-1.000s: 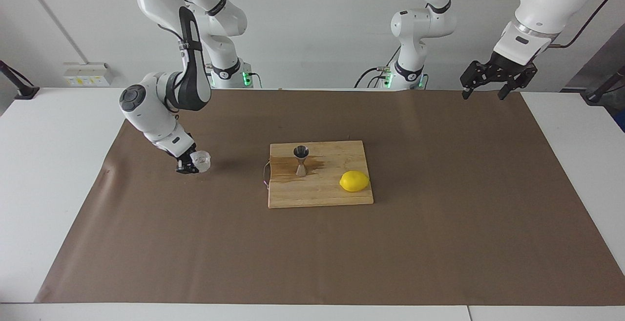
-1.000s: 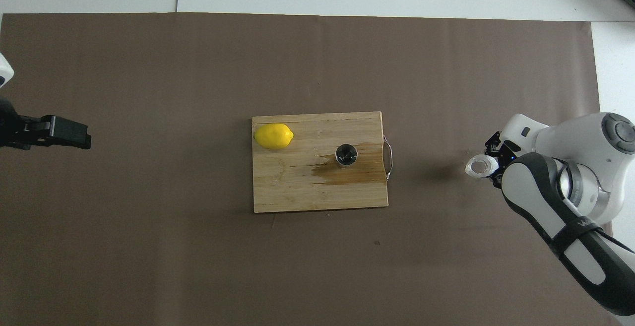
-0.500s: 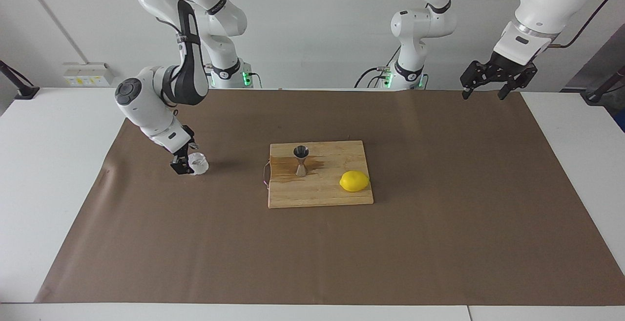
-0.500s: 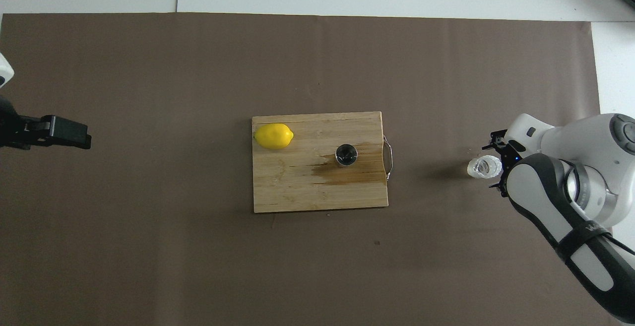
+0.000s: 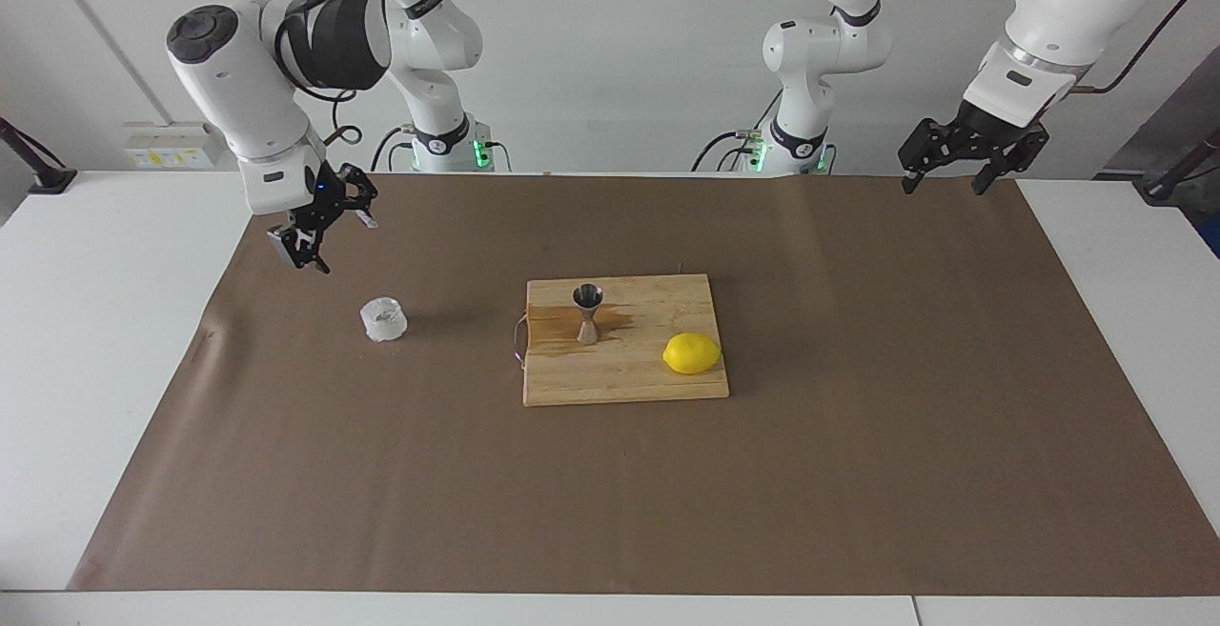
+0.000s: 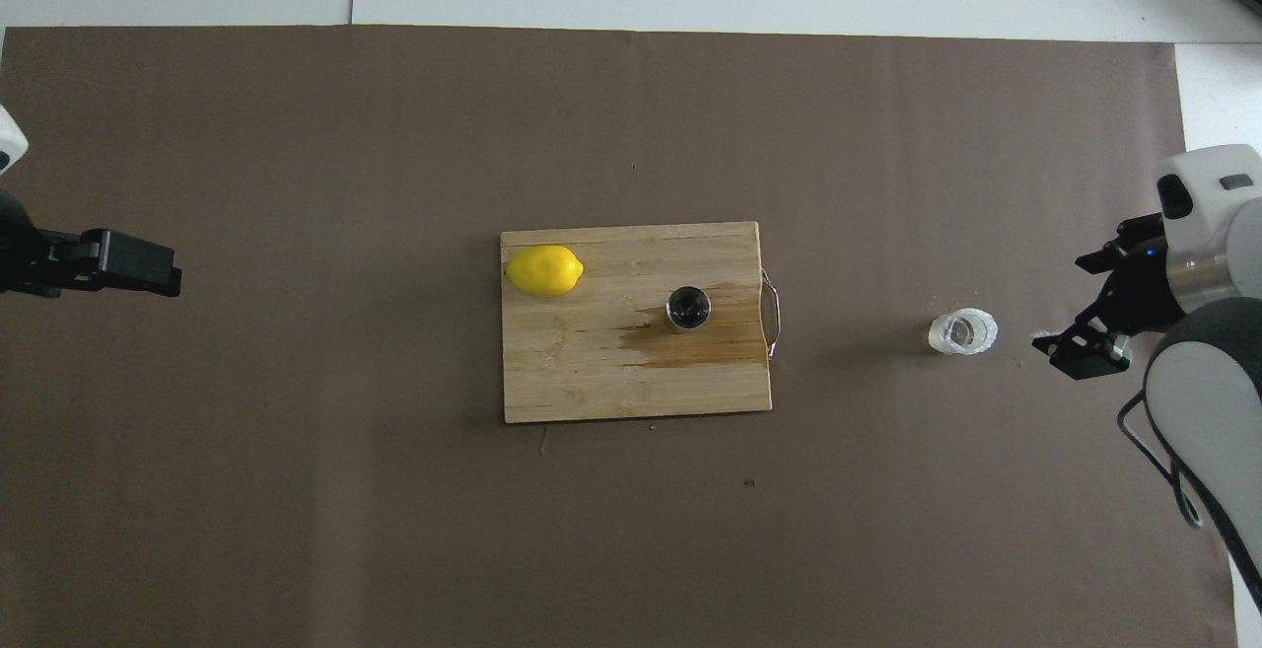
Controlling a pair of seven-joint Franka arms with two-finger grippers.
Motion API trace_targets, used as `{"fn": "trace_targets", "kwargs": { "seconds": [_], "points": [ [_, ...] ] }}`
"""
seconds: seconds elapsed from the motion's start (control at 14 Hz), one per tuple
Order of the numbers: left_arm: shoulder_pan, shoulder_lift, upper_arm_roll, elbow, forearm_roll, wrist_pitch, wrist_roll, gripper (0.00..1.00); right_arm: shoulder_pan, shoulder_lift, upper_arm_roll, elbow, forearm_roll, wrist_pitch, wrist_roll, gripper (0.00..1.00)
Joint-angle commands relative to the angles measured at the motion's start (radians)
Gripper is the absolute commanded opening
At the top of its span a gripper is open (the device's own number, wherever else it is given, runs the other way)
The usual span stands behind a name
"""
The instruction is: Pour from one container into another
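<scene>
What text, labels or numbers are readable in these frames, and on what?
None can be read.
Wall sockets: yellow stickers, print too small to read.
Clear cup, jigger, lemon, cutting board: no markings seen.
Right gripper and left gripper: no legible lettering.

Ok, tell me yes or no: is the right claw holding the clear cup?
No: in the facing view the right claw hangs open in the air, apart from the clear cup, which stands alone on the brown mat.
</scene>
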Motion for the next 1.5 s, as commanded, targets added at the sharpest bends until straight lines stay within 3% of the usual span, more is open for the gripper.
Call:
{"fn": "trace_targets", "kwargs": {
  "seconds": [0.0, 0.57, 0.71, 1.07, 1.43],
  "points": [
    [0.007, -0.029, -0.002, -0.031, 0.011, 0.005, 0.003, 1.00, 0.027, 0.038, 0.004, 0.103, -0.061, -0.087, 0.192, 1.00],
    [0.007, -0.029, -0.002, -0.031, 0.011, 0.005, 0.003, 1.00, 0.044, 0.001, 0.004, 0.134, -0.053, -0.081, 0.764, 1.00],
    [0.007, -0.028, -0.002, -0.031, 0.011, 0.005, 0.003, 1.00, 0.044, 0.012, 0.006, 0.180, -0.053, -0.130, 0.894, 1.00],
    [0.007, -0.028, -0.002, -0.031, 0.011, 0.005, 0.003, 1.00, 0.042, 0.047, 0.011, 0.294, -0.053, -0.222, 0.954, 1.00],
    [0.007, -0.028, -0.002, -0.031, 0.011, 0.005, 0.003, 1.00, 0.050, 0.058, 0.021, 0.306, -0.044, -0.218, 1.081, 1.00]
  ]
}}
